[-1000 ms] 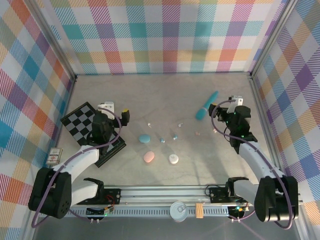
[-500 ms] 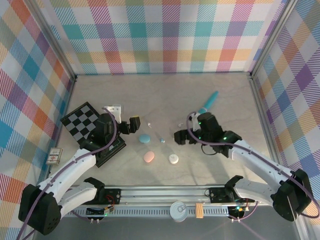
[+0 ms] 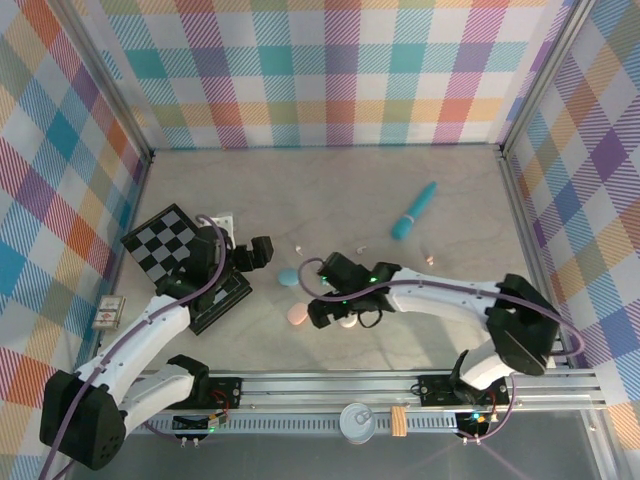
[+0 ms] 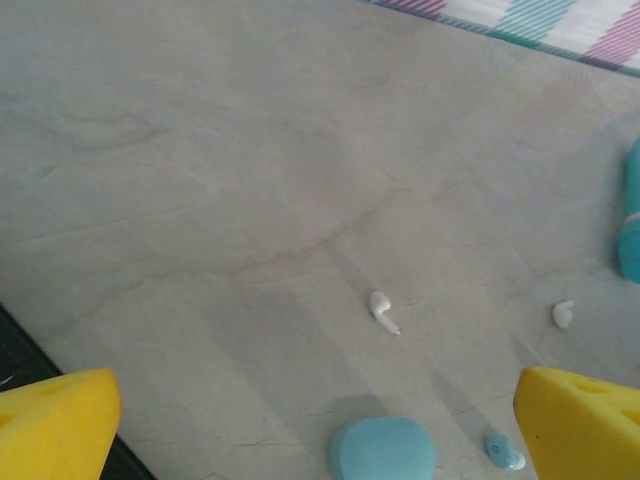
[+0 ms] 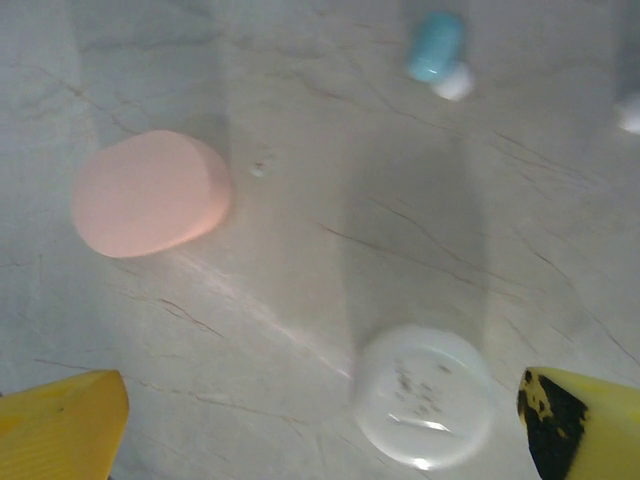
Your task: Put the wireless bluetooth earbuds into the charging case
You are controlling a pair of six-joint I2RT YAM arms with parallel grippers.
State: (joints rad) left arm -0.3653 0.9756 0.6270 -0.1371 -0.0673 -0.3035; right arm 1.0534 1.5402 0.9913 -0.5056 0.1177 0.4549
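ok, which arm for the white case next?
Right, likely: the right gripper, open, hovers over the white case, which sits between its fingers. The left gripper is off by the blue case.

Light: bright, diffuse, from above. Shadows: soft pale bands on the tabletop (image 4: 250,150) between the left fingers (image 4: 55,425). Glare: faint streak on the white case (image 5: 425,395) between the right fingers (image 5: 60,425). Focus: both finger pairs blurred; overhead view sharp

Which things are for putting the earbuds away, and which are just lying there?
For the job: pink case, white case, blue case, white earbud, blue earbud.
Just lying about: teal stick, checkerboard, round tin.
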